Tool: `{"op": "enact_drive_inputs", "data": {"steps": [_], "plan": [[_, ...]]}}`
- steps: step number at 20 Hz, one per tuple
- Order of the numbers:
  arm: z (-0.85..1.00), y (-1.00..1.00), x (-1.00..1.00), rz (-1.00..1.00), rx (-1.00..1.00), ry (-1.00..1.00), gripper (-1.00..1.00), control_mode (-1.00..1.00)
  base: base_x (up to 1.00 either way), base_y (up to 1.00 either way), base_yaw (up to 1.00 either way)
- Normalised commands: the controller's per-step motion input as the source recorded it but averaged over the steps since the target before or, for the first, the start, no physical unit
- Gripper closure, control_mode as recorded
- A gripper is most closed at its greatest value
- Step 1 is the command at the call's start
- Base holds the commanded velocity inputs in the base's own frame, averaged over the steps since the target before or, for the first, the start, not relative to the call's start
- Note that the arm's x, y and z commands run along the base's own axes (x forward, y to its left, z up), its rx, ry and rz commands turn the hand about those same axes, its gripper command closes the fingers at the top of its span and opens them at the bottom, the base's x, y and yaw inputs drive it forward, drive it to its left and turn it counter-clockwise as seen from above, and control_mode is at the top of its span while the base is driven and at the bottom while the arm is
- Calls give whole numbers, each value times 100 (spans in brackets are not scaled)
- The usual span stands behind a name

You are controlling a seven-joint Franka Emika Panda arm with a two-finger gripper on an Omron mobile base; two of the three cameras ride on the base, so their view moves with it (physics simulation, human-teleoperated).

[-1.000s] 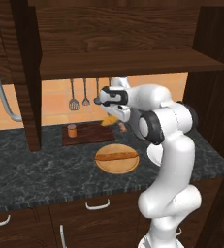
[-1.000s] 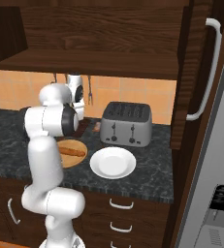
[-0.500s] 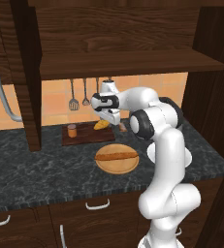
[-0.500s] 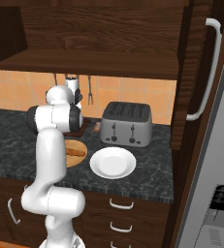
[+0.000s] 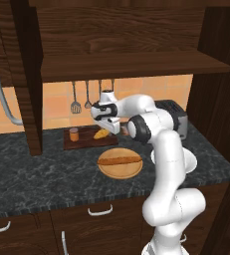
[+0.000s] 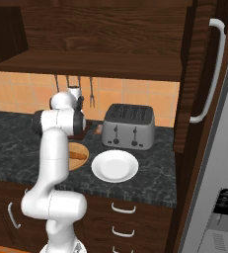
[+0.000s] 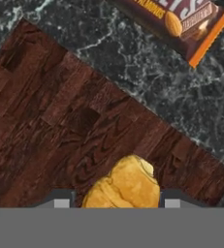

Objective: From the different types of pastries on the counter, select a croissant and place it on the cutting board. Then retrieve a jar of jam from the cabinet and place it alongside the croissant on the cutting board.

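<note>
Since a second ago the arm has swung left and lowered the tool (image 5: pixel 104 130) over the cutting board (image 5: pixel 84 141), jaws closed on the croissant (image 5: pixel 101 134). The jar of jam (image 5: pixel 74 134) stands on the board's left part. The hand view adds a chocolate bar wrapper (image 7: pixel 179 23) on the counter (image 7: pixel 147 63).

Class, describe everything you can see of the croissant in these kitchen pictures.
The croissant is a small golden-orange lump with rounded, flaky-looking folds. It sits between the two fingertips of the shut gripper, above the dark wooden cutting board. Whether it touches the board cannot be told. In the left base view it hangs over the board's right part.
</note>
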Motion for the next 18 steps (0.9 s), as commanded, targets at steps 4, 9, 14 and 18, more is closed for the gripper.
{"op": "enact_drive_inputs", "data": {"steps": [4, 9, 14, 18], "plan": [[-6, 0, 44, 0, 2, 0, 100, -100, 0, 0, 0], [-6, 1, 30, 0, 5, 0, 100, -100, 0, 0, 0], [-51, 20, 0, 0, -2, 7, 100, -100, 0, 0, 0], [-36, 24, 31, 0, 0, 10, 100, -100, 0, 0, 0]]}}
